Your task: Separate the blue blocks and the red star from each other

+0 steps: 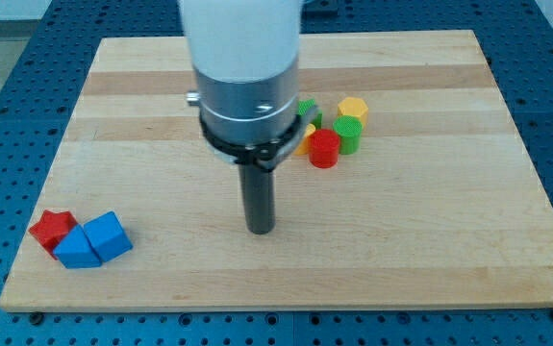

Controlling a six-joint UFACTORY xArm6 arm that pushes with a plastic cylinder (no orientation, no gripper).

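Note:
A red star [51, 228] lies near the board's bottom-left corner. Two blue blocks touch it on its right: one [77, 249] low and close against the star, the other, a cube-like block [109, 235], just right of that. The three form one tight cluster. My tip [259, 229] is at the lower end of the dark rod, near the middle of the board, well to the right of the cluster and apart from every block.
Behind the arm at the view's upper middle sits a second cluster: a red cylinder [324, 149], a green cylinder [347, 135], a yellow block [353, 109], a green star [307, 111] and a partly hidden yellow block [305, 140]. The wooden board [430, 240] ends in blue table surround.

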